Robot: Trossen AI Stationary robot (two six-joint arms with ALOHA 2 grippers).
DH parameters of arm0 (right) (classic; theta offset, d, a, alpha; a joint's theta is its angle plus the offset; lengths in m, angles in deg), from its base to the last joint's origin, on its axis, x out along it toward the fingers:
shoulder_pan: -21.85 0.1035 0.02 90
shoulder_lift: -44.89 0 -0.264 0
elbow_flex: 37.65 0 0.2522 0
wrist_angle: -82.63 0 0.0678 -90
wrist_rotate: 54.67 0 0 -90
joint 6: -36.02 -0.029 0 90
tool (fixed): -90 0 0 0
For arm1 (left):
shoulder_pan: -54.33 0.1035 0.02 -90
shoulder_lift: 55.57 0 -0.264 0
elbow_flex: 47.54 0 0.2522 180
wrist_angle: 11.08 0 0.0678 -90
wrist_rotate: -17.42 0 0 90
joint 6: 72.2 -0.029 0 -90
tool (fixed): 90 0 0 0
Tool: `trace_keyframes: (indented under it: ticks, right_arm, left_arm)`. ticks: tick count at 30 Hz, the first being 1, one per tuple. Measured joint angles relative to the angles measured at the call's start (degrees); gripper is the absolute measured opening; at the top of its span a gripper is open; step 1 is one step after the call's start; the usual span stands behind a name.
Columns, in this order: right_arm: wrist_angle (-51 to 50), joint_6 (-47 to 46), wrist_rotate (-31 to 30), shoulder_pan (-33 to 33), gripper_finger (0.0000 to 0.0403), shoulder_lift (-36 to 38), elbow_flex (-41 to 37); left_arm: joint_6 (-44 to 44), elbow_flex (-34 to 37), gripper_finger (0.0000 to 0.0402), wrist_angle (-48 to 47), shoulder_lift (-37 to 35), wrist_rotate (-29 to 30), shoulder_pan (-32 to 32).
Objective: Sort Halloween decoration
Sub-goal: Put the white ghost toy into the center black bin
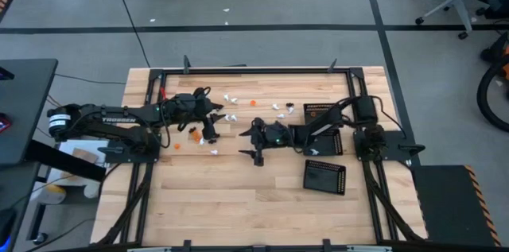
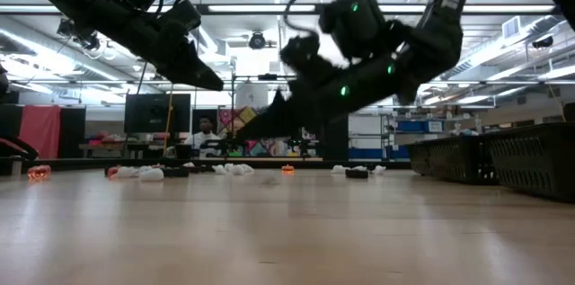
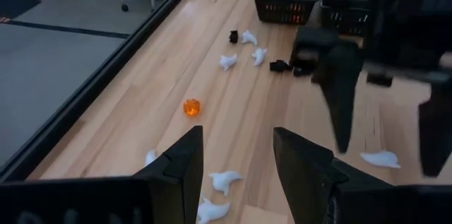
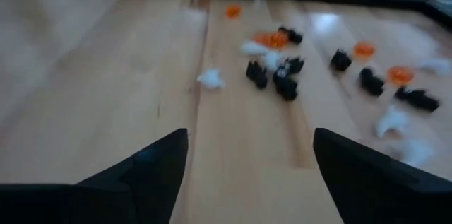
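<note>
The Halloween decoration is a scatter of tiny white, orange and black pieces lying on the wooden table [image 1: 238, 196], mostly across its far middle [image 1: 253, 102]. My left gripper [image 1: 208, 127] hangs open above the table at the left. In its wrist view a white piece [image 3: 224, 180] lies on the wood beyond the gap between its fingers [image 3: 236, 174], and an orange piece [image 3: 191, 107] lies farther on. My right gripper [image 1: 255, 142] stands open wide, low over the table's middle. Ahead of it [image 4: 251, 171] lie black pieces [image 4: 285, 85], orange ones [image 4: 274, 39] and a white one [image 4: 210, 78].
Three black perforated trays stand on the right: one at the far side [image 1: 321, 112], one under my right arm [image 1: 332, 142] and one nearer the front [image 1: 324, 177]. A black frame [image 1: 254, 70] runs round the table. The two grippers hang close together [image 3: 339, 90].
</note>
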State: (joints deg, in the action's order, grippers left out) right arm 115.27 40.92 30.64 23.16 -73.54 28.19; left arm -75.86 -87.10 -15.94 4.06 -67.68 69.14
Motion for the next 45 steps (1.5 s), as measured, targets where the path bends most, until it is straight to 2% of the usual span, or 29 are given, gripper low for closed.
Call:
trace_keyframes:
  ticks: [7, 13, 16, 25, 30, 37, 45]
  right_arm:
    - [12.4, -0.1, 3.1, 0.7, 0.0309, -8.3, 0.3]
    - [12.2, -1.1, 2.4, 0.9, 0.0284, -9.9, 0.1]
    - [10.8, -3.1, 2.6, 0.5, 0.0261, -9.9, -0.3]
    - [8.8, -3.5, 3.9, 0.5, 0.0142, -9.7, -0.4]
    - [8.6, -3.9, 4.7, -0.1, 0.0093, -9.7, -0.5]
    - [8.3, -5.4, 6.3, -1.0, 0.0055, -9.6, -0.4]
    - [8.2, -5.4, 6.5, -1.0, 0.0049, -9.7, -0.5]
  left_arm:
    - [0.0, 0.0, 0.0157, -0.5, 0.0, 0.0, 0.0]
    - [0.0, 0.0, 0.0157, -0.5, 0.0, 0.0, 0.0]
    - [0.2, 0.0, 0.0157, -0.5, 0.0, 0.0, 0.0]
    - [0.2, 0.0, 0.0157, -0.6, 0.0, 0.0, 0.0]
    - [0.0, 0.0, 0.0157, -0.6, 0.0, 0.0, 0.0]
    - [0.0, 0.0, 0.0157, -0.6, 0.0, 0.0, 0.0]
    - [0.0, 0.0, 0.0157, -0.6, 0.0, 0.0, 0.0]
